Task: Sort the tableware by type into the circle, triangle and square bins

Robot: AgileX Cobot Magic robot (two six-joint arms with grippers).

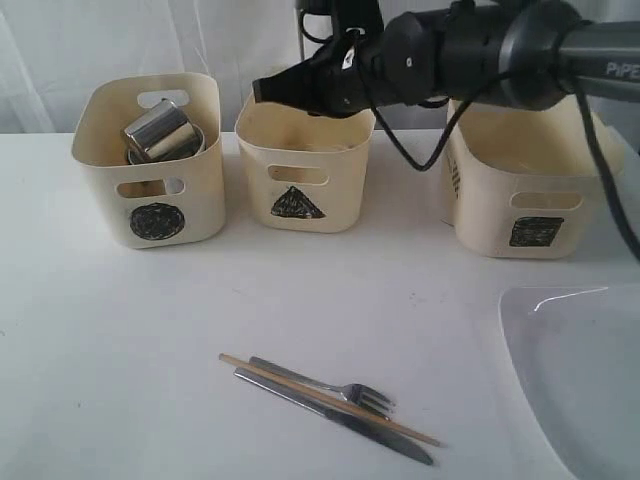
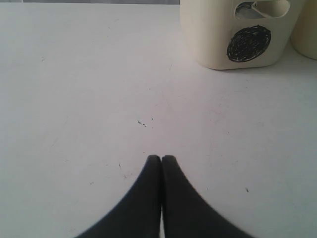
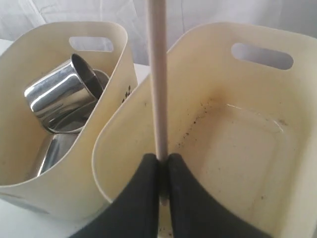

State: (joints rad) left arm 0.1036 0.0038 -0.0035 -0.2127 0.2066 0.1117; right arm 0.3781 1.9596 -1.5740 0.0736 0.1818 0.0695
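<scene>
Right wrist view: end effector [image 3: 162, 159] clamps chopstick [image 3: 157, 74] above triangle bin [image 3: 208, 64]; circle bin [image 3: 29, 49] holds mugs [image 3: 59, 96].

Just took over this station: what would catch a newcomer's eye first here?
The right end effector pinches a pale chopstick over the triangle bin, at centre back. Shiny steel mugs sit in the circle bin to its left. A fork, knife and second chopstick lie together on the white table in front.

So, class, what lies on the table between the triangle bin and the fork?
Nothing: the exterior view shows only bare table between triangle bin and fork.
</scene>
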